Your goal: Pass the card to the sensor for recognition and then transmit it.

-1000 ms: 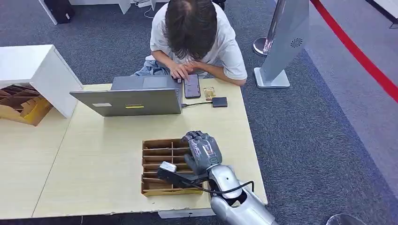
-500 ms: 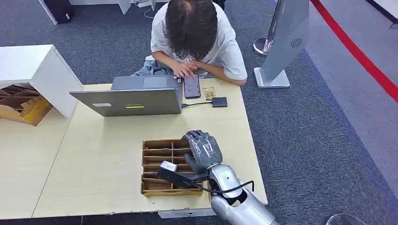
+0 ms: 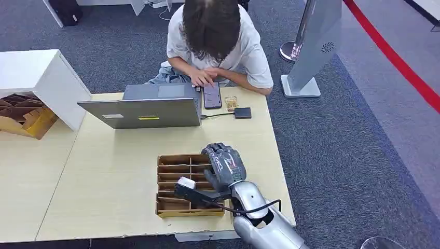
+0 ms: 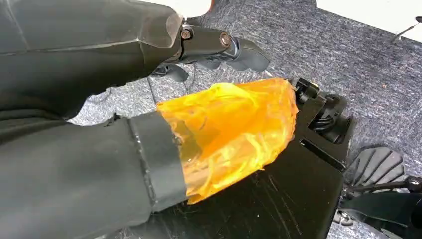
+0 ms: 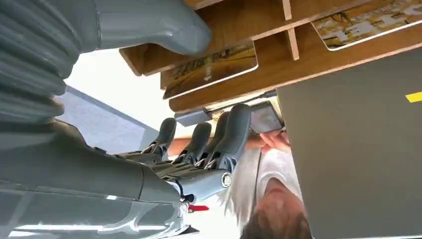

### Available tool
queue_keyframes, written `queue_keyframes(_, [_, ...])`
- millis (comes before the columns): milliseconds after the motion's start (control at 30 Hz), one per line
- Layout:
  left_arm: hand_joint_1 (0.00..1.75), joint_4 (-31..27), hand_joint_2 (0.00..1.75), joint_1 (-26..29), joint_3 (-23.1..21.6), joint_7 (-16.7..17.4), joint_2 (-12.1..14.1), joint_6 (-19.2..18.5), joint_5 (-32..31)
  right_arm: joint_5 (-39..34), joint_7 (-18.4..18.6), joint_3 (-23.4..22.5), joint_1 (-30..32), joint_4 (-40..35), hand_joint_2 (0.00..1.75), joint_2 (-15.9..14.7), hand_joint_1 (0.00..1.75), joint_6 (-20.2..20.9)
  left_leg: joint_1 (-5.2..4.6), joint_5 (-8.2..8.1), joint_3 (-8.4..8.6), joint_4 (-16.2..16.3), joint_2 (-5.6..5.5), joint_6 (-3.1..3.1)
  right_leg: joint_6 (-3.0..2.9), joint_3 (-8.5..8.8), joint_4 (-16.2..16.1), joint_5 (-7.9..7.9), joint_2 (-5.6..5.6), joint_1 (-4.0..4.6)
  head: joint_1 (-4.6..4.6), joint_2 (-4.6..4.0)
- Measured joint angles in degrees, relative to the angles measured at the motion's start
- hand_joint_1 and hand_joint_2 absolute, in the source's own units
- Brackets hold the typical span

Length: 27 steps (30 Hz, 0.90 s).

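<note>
A card (image 5: 211, 73) with a pale brown printed face stands on edge in a compartment of the wooden divided tray (image 3: 174, 171), its long axis running along the compartment's length, parallel to the thin dividers; a second card (image 5: 370, 22) of the same print stands the same way in the next compartment over, past a short cross divider. The right hand (image 3: 224, 166) hovers over the tray's right end, nearest the table's right edge, palm down. In the right wrist view its thick grey thumb (image 5: 154, 25) reaches across the compartment beside the first card, while the dark fingers (image 5: 234, 132) are stretched out side by side beyond the tray's far wall, so the hand is spread with nothing in it; whether the thumb touches the card or the wood I cannot tell. The tray sits on a light wooden table (image 3: 104, 171). Beyond the tray, an open grey laptop (image 3: 142, 106) stands with its back to the robot, and to the laptop's right lie a phone (image 3: 212, 95) and a small black box (image 3: 242, 112) on a cable. A person (image 3: 212, 36) in a white shirt sits behind the laptop, one hand on the phone. The left hand (image 4: 219, 47) hangs over grey carpet, fingers curled in loosely on nothing
</note>
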Motion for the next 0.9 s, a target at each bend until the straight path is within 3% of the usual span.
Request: queue_keyframes(900, [0.00, 0.0, 0.00, 0.2, 1.3, 0.0, 0.0, 0.0, -0.6, 0.0, 0.0, -0.9, 0.0, -1.4, 1.75, 0.0, 0.77, 0.0, 0.00, 0.00, 0.00, 0.0, 0.00, 0.00, 0.00, 0.00, 0.0, 0.00, 0.00, 0.00, -0.02, 0.00])
